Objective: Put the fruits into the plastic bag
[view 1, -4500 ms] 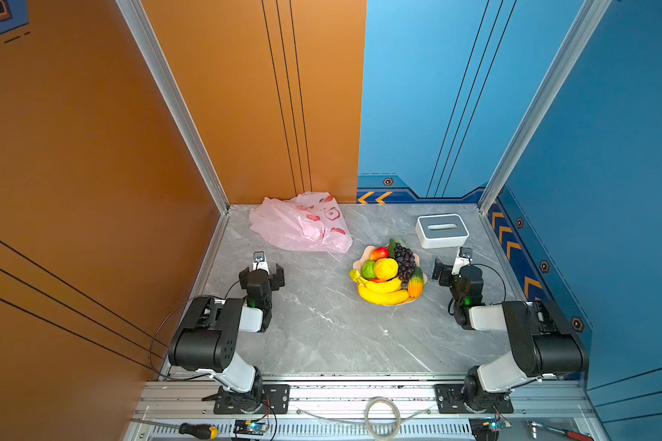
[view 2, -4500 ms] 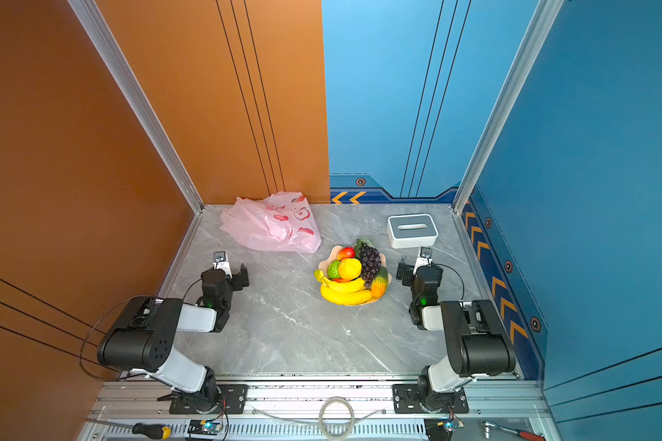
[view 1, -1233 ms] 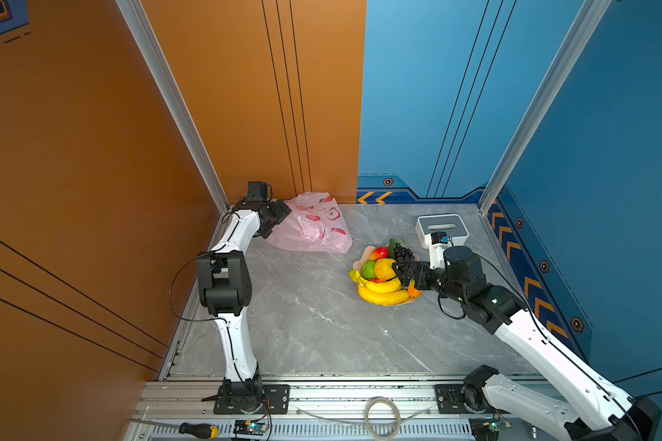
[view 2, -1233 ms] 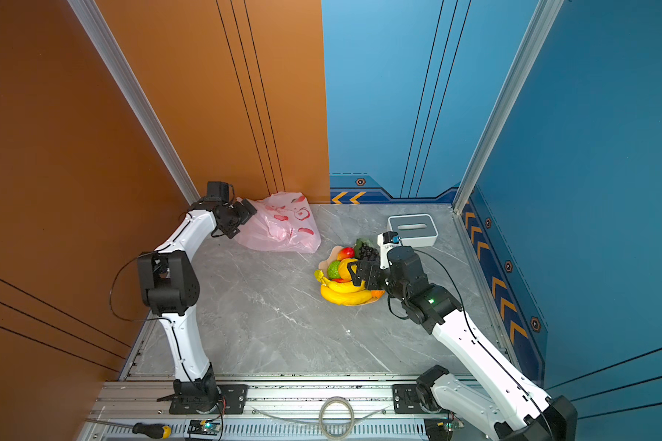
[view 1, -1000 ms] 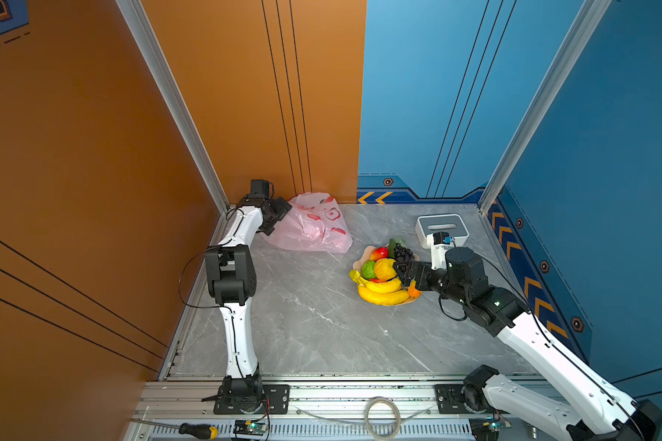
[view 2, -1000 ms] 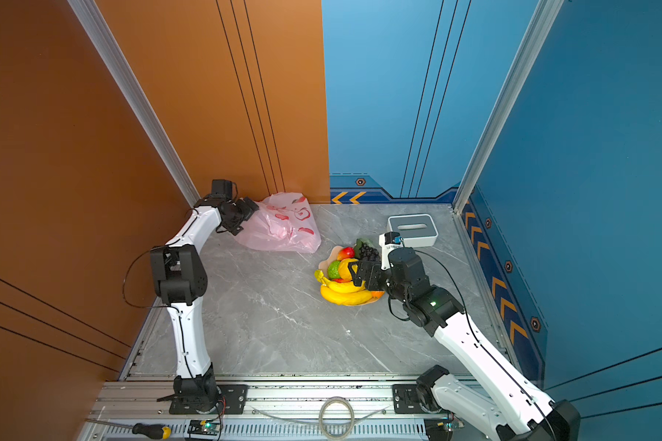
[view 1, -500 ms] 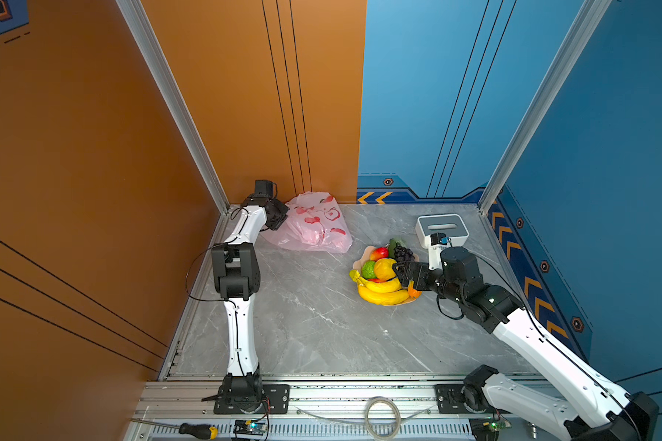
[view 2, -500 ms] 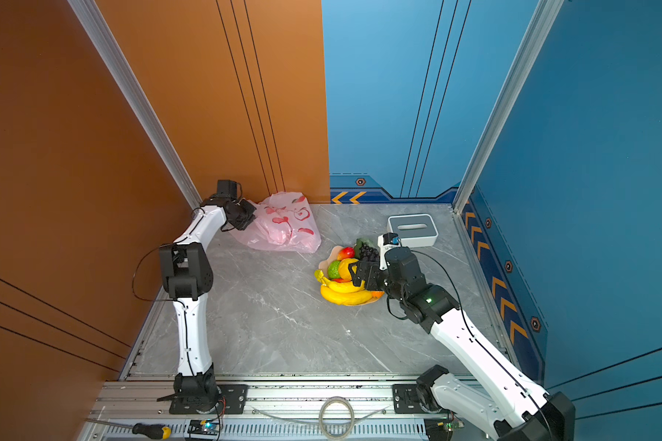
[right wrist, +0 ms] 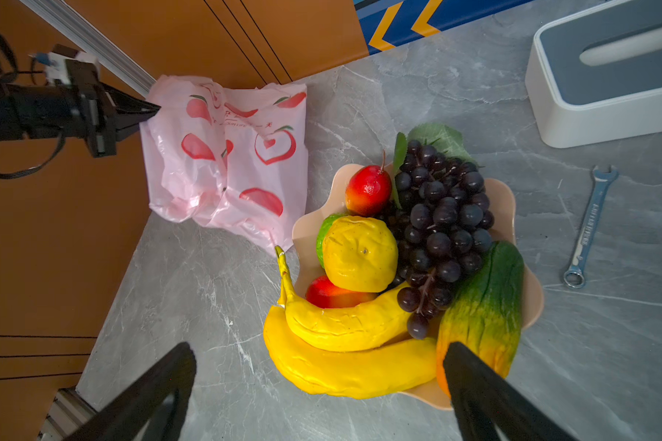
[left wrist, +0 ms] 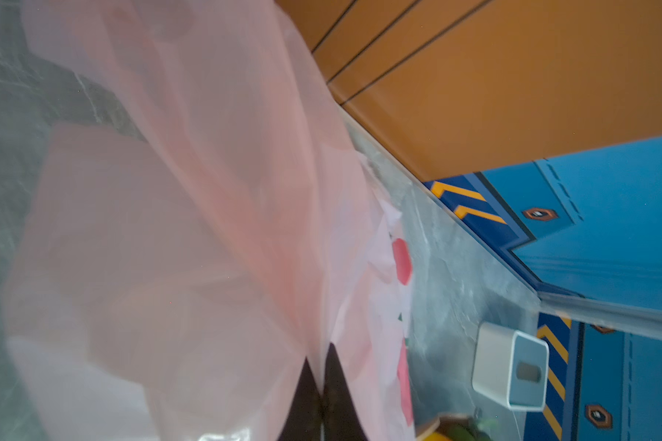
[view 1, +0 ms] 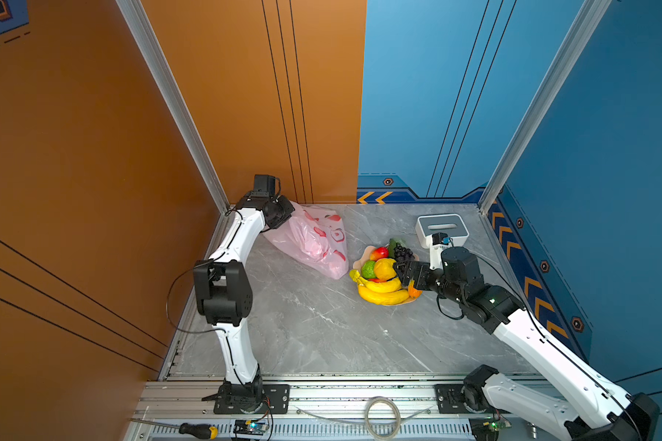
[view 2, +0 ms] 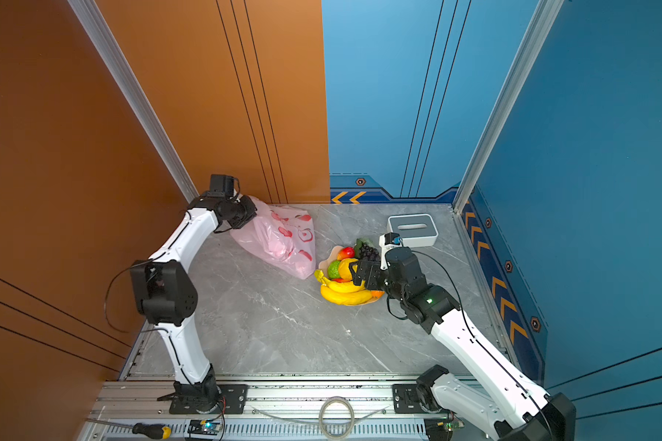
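While the left gripper (right wrist: 154, 110) pinches the crinkly plastic bag (right wrist: 245, 164), the right gripper (right wrist: 320, 353) gapes over glossy fruits (right wrist: 360, 252).

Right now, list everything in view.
plastic bag: 1, pink, far-left corner.
bowl: 1, peach, mid-table.
banana bunch: 1, yellow, bowl's front.
grapes: 1 bunch, purple, in bowl.
orange: 1, yellow-orange, in bowl.
lime: 1, green, beside orange.
red fruits: 2, red-yellow, in bowl.
oblong fruit: 1, green-to-orange, in bowl.
slotted box: 1, white-grey, behind bowl.
wrench: 1, silver, beside bowl.
screwdriver: 1, yellow-black, front rail.
left gripper: 1, black, shut on plastic bag.
right gripper: 1, black, open over banana bunch.
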Tool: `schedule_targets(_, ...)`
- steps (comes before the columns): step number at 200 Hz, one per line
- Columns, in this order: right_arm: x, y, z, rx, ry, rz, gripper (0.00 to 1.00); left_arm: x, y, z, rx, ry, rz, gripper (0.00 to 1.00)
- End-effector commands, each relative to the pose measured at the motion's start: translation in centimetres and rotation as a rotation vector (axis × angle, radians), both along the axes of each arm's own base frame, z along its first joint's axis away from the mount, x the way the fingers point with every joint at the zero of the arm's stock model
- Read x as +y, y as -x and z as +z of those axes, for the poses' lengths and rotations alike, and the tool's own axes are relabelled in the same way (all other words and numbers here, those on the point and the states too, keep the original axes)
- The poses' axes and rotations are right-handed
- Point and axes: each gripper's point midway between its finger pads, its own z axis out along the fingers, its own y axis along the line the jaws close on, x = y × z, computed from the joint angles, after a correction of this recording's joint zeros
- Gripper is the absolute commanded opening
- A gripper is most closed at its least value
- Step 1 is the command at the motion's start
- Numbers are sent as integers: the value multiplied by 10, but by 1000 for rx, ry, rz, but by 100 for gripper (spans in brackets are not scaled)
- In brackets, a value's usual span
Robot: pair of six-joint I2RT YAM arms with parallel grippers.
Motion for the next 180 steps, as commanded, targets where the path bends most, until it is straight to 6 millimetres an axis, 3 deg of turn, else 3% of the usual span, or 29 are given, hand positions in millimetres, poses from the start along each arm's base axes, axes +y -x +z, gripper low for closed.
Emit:
schedule_targets(1,10,-1,18,-15,-53,25,100,-17,37,16,-32,-95,-83,0)
schedule_targets(66,42,1,36,-5,-28,143,100,-60,131,41,-119,-168,-250,0)
schedule_targets(105,62,-6,45,30,-88,184,100,-91,171,44,-166,-144,-497,0)
schedule_targets(153,101,-43,61,111,-271,221,100,-113,206,58,-238,-74,-708,0)
schedule_targets(180,105,-78,72,119,-340,207,100,-119,223,66,-278,-61,-798,0)
